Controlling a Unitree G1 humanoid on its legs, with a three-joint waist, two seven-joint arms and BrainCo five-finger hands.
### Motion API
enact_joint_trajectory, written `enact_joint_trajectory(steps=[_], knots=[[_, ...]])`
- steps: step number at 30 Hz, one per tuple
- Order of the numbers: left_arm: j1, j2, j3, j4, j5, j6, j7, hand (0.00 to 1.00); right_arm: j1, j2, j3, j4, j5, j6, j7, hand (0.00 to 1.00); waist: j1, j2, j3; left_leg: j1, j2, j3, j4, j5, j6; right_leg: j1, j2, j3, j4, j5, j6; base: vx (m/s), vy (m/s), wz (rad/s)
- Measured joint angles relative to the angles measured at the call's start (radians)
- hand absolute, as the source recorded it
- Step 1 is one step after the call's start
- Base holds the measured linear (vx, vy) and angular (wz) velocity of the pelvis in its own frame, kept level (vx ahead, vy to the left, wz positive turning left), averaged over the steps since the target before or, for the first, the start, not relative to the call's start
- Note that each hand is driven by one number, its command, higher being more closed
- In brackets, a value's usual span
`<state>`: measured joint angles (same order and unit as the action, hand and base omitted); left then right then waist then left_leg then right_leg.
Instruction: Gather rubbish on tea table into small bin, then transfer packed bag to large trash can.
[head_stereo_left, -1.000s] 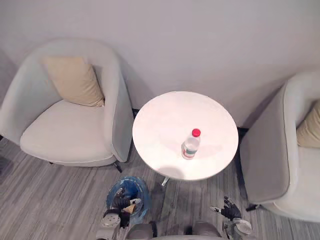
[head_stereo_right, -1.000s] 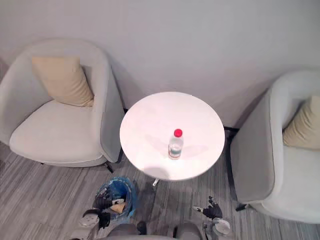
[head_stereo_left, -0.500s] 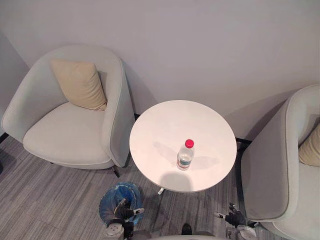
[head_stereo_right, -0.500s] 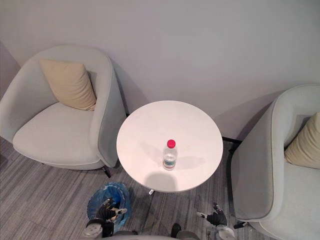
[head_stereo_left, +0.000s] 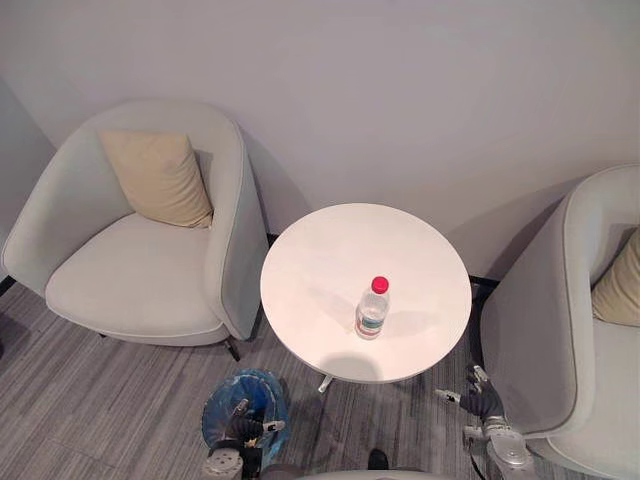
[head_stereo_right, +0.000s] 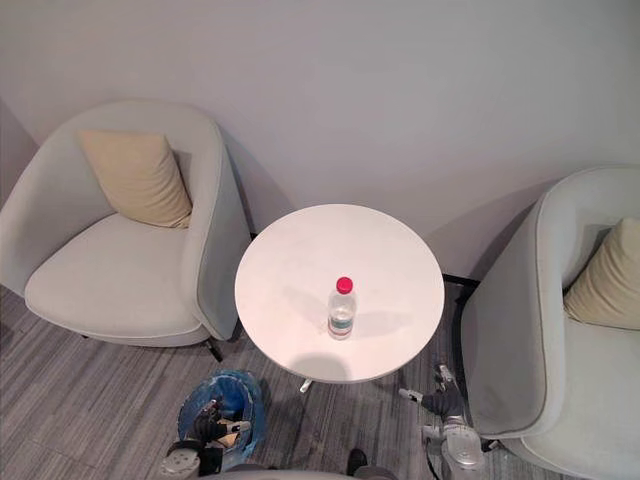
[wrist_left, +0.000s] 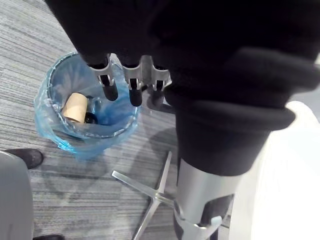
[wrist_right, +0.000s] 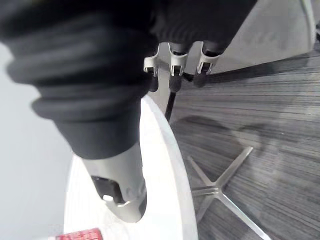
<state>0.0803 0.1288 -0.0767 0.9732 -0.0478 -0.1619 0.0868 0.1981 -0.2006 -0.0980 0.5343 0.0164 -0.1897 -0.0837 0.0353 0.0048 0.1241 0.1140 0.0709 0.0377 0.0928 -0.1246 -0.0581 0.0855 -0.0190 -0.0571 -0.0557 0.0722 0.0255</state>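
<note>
A clear water bottle (head_stereo_left: 372, 308) with a red cap stands upright on the round white tea table (head_stereo_left: 320, 260), just in front of its middle. On the floor at the table's near left stands the small bin (head_stereo_left: 245, 405), lined with a blue bag. My left hand (head_stereo_left: 243, 432) hangs just above it, open and holding nothing. In the left wrist view its fingers (wrist_left: 132, 90) point down at the bin (wrist_left: 55, 135), which holds a tan paper cup (wrist_left: 76, 106) and something dark. My right hand (head_stereo_left: 480, 398) is open and low, at the table's near right edge (wrist_right: 172, 165).
A light grey armchair (head_stereo_left: 140, 250) with a beige cushion (head_stereo_left: 158, 178) stands left of the table. Another armchair (head_stereo_left: 560, 330) stands close on the right, beside my right hand. The table's metal star base (wrist_left: 150, 192) spreads on the grey floor near the bin.
The camera has shifted, so the whole scene sits differently. My right hand has risen a little toward the table's right edge. My left hand stays over the bin.
</note>
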Motion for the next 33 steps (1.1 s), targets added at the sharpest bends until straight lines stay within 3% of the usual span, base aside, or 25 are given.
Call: enact_joint_trajectory(steps=[9,21,31,33], knots=[[0.029,0.005,-0.013,-0.021,0.002,0.0,-0.021,0.0,-0.002,-0.05,0.085,-0.141,-0.049,-0.032,0.016,0.0,-0.018,-0.008,-0.006,0.002,-0.003,-0.009,-0.018,0.007,0.002,0.005,0.0,-0.014,-0.024,0.01,0.0,-0.01,-0.001,0.02],[0.029,0.016,-0.032,-0.021,0.002,-0.001,-0.022,0.0,-0.064,-0.085,0.181,-0.162,-0.048,-0.04,0.039,0.0,-0.019,-0.01,-0.009,-0.039,-0.007,-0.047,-0.024,0.013,0.003,-0.012,-0.002,-0.051,-0.043,0.01,0.0,-0.02,-0.006,0.09],[0.029,0.014,-0.032,-0.023,0.001,-0.002,-0.022,0.0,-0.156,-0.08,0.236,-0.131,-0.044,-0.04,0.021,0.0,-0.008,-0.008,-0.008,-0.07,-0.017,-0.081,-0.023,0.025,0.011,-0.026,-0.01,-0.082,-0.043,0.01,0.0,-0.02,0.002,0.11],[0.029,0.013,-0.032,-0.031,0.0,-0.003,-0.022,0.0,-0.162,-0.078,0.236,-0.114,-0.044,-0.04,0.019,0.0,0.007,-0.005,-0.006,-0.084,-0.024,-0.093,-0.023,0.031,0.011,-0.033,-0.017,-0.096,-0.043,0.01,0.001,-0.05,0.015,0.17]])
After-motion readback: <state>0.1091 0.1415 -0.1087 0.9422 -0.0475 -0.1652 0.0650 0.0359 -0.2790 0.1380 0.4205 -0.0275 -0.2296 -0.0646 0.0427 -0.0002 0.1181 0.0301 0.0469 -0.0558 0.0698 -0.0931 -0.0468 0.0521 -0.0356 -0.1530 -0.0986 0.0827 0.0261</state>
